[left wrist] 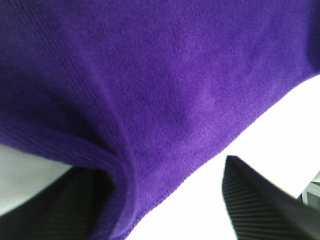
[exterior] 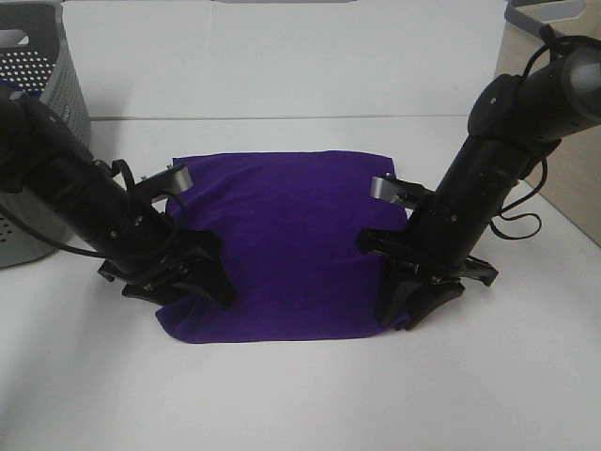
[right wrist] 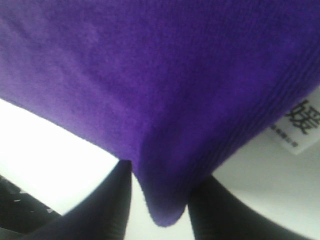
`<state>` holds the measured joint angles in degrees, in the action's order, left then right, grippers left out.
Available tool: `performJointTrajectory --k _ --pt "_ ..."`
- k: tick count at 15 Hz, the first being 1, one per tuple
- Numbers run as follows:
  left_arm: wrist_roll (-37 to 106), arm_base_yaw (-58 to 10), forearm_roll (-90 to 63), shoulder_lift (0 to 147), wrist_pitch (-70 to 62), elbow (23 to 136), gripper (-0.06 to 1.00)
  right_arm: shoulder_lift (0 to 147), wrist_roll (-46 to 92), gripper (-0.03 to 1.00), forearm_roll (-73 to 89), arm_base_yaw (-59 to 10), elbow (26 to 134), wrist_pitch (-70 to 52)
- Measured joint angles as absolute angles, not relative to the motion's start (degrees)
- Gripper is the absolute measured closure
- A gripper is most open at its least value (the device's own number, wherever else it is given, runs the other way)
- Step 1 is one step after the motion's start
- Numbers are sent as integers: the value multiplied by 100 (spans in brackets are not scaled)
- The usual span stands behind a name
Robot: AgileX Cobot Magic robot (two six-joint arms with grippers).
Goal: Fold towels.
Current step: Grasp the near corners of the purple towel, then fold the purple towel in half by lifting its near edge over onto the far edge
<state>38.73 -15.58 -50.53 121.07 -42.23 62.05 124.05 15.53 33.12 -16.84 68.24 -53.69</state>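
**Both grippers at towel's near corners, baskets off to the sides**

One purple towel point(exterior: 282, 244) lies spread flat on the white table point(exterior: 300, 404), between the two arms and outside any container. A grey perforated basket point(exterior: 47, 56) stands at the far left of the table, partly behind the left arm; its contents cannot be made out. A second grey container point(exterior: 531, 11) just shows at the far right corner, with only the rim and side wall visible and its contents not readable.

The left gripper point(exterior: 188, 287) is down at the towel's near-left corner. Its fingers are apart: one finger point(left wrist: 65, 210) sits against the rolled hem, the other point(left wrist: 260, 200) is on bare table, clear of the cloth.

The right gripper point(exterior: 413, 305) is at the near-right corner. Both fingers point(right wrist: 100, 210) are closing on the bunched corner from either side, not yet pinching it. A white printed tag point(right wrist: 302, 127) is on the towel edge just beside that corner.
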Motion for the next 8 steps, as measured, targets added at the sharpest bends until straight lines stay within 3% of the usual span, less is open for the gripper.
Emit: performJointTrajectory --k 1,2,3,8 --pt "3873 -1570 -5019 12181 -4177 6205 61 12450 1364 74 3071 -1713 6956 -5374" --pt "3873 -1570 -5013 12204 -4171 6199 79 12479 1364 85 3019 -1713 7019 -5374" --pt "3873 -1570 -5013 12233 -4171 6194 90 12496 1364 93 3008 -1713 7059 -5369" --pt "3770 -1581 -4349 12250 -4870 6366 94 12307 1364 94 2882 -1736 7105 -5311"
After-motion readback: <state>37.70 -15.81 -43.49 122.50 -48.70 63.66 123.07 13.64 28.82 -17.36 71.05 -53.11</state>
